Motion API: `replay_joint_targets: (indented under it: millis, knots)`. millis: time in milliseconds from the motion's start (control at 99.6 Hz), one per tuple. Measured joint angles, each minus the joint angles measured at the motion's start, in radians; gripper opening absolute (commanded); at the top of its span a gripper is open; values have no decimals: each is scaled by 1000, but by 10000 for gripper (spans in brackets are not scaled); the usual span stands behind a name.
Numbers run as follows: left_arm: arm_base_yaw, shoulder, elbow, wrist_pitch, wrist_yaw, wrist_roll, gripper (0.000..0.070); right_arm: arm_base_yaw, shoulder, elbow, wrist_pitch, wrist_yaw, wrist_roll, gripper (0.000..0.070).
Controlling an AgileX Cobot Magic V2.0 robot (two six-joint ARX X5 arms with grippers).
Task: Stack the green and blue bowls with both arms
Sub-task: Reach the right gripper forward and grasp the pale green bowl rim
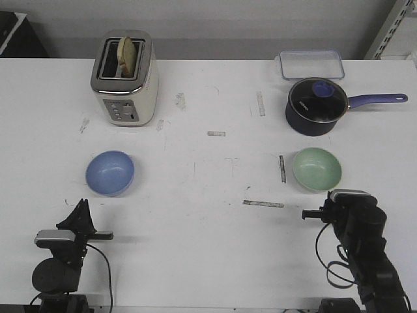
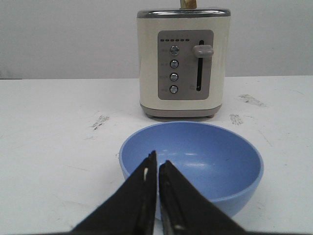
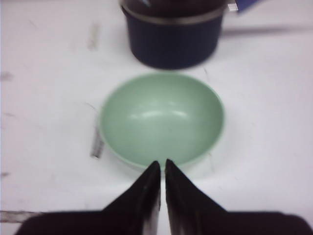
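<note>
Blue bowl (image 1: 109, 173) sits left before toaster (image 1: 124, 78), green bowl (image 1: 316, 169) right near saucepan (image 1: 315, 106); left gripper (image 2: 157, 169) and right gripper (image 3: 162, 172) both pressed together, empty; bowls look light, rigid, slick, so pinch the rim

Ahead of our left jaws, the blue bowl (image 2: 195, 161) sits unobstructed, a toaster (image 2: 182, 61) beyond it; past our right jaws, a saucepan (image 3: 172, 34) crowds the green bowl's (image 3: 162, 119) far rim.

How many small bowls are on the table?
2: the blue bowl sits on the left in front of the toaster; the green bowl sits on the right near the saucepan.
</note>
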Motion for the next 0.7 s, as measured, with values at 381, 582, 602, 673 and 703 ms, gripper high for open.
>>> replay_joint_targets:
  millis: [381,582,602,673,703]
  knots:
    - [0,0,0,0,0,0,1,-12,294,261,-135,-66,55,12]
    - [0,0,0,0,0,0,1,-87,436,380,-203,-163,88,330]
    - [0,0,0,0,0,0,1,-96,449,393,-213,-175,90,356]
    - [0,0,0,0,0,0,1,-134,492,441,-248,-211,93,394]
    - [0,0,0,0,0,0,1,-153,511,462,-262,-218,94,412]
